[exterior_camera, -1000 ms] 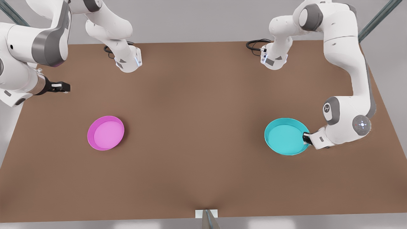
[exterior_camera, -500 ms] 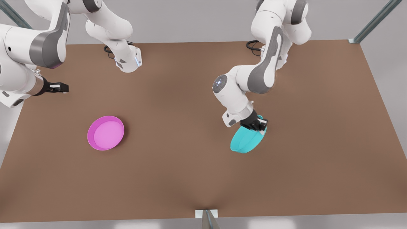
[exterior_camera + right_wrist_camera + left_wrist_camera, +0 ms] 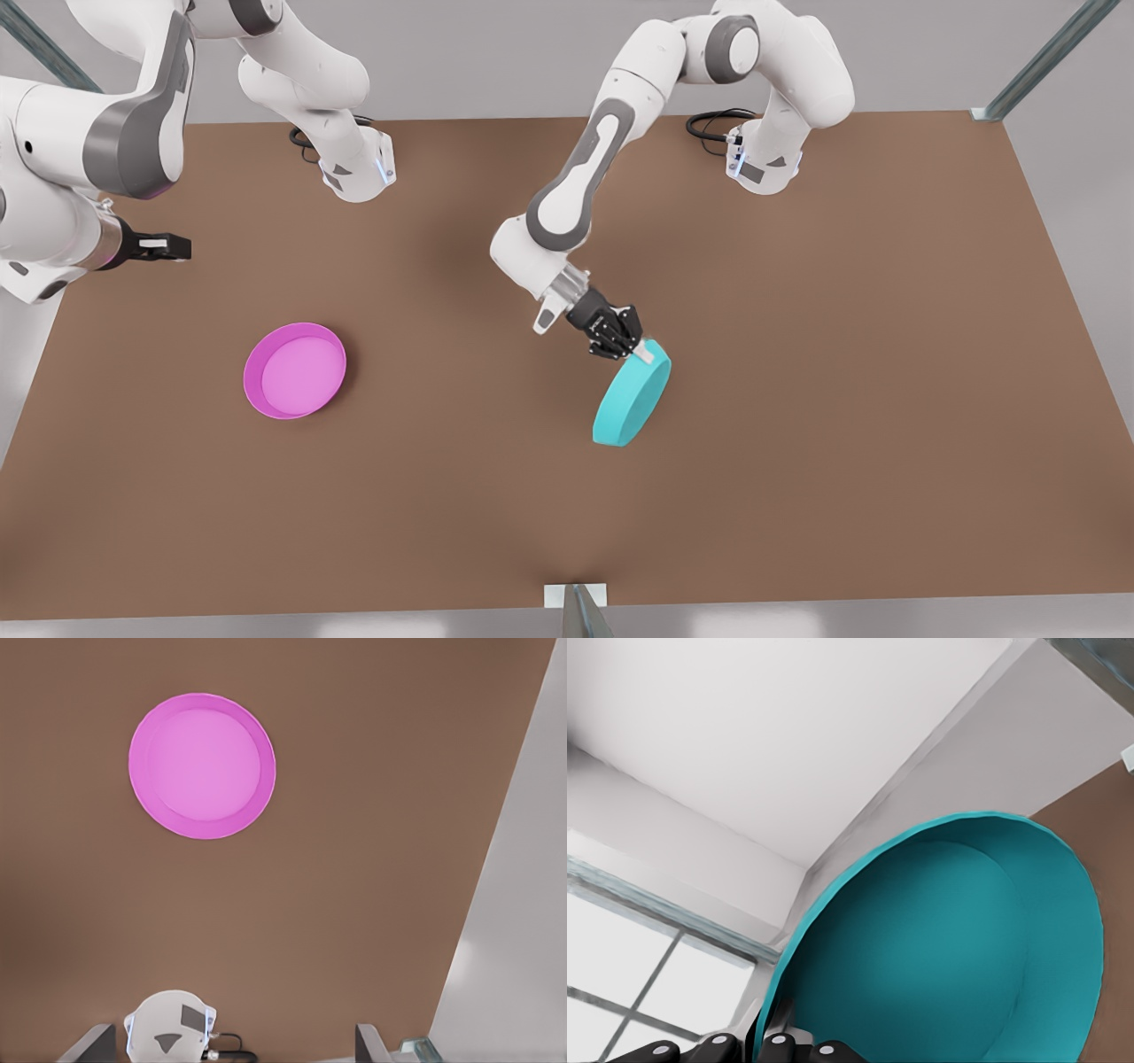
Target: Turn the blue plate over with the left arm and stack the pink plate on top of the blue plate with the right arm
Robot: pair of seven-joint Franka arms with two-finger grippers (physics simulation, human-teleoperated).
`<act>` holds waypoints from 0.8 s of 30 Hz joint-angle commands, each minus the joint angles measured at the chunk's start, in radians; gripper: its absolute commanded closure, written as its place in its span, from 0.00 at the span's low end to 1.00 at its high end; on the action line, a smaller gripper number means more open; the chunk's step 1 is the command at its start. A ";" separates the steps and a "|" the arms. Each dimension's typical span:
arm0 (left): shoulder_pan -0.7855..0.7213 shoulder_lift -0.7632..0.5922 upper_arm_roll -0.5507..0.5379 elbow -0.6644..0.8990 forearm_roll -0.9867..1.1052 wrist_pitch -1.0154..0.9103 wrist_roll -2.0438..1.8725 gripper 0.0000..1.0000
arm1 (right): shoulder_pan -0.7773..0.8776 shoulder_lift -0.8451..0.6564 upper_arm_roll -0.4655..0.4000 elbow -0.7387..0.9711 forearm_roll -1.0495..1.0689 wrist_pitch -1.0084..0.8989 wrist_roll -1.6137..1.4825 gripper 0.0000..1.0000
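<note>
While left gripper (image 3: 640, 351) clamps tilted blue plate (image 3: 631, 404), hollow seen wrist-side, right gripper (image 3: 182, 248) prob. open.

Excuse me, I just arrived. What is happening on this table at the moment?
The left claw grips the blue plate by its rim and holds it tilted near the middle of the brown table, partway through flipping; the front view shows its plain underside. The pink plate lies right side up on the table at the front view's left, untouched. The right claw waits open above the table's edge, apart from the pink plate.
</note>
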 commanded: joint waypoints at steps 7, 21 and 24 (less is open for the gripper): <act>-0.067 0.131 -0.040 0.001 0.114 0.003 -0.960 0.79 | 0.000 0.000 0.000 -0.001 0.000 0.000 0.000 0.00; -0.102 0.231 -0.074 0.002 0.117 -0.017 -1.109 0.79 | -0.001 0.003 -0.005 -0.002 0.003 0.000 0.000 0.00; -0.102 0.235 -0.080 0.002 0.117 -0.018 -1.108 0.48 | -0.001 0.006 -0.011 -0.002 0.005 0.000 0.000 0.00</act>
